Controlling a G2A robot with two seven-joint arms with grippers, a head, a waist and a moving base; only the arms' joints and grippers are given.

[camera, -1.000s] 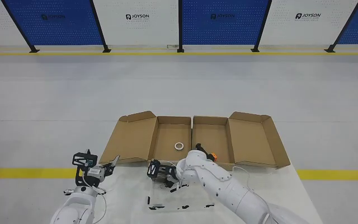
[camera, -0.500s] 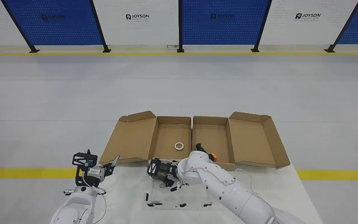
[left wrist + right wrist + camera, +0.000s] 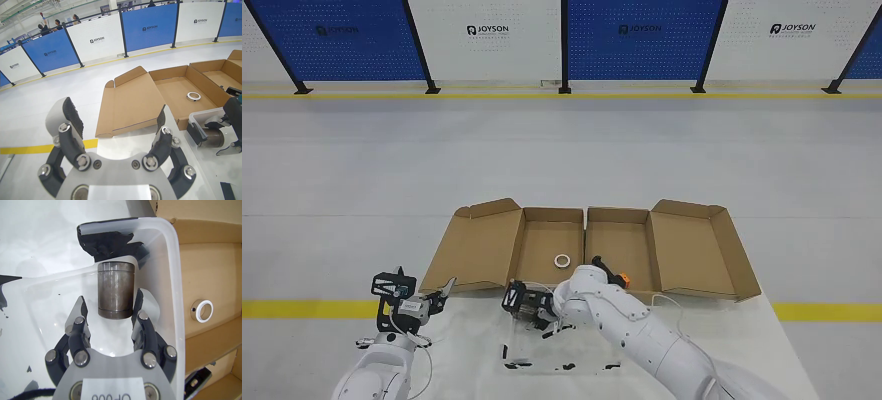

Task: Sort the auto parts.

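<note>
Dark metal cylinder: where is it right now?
In the right wrist view the dark metal cylinder lies in the clear bin, at the corner next to the cardboard box holding the ring, between the open jaws of the right gripper.

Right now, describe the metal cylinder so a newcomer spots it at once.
Find the left cardboard box; a clear bin sits in front of it. In that bin's corner lies the cylinder, between the open fingers of the right gripper: dark, long, grooved, unlike the bright flat ring.

right tool (image 3: 111, 294) | bin wall (image 3: 174, 285) close along one side, perhaps touching | opposite side free
</note>
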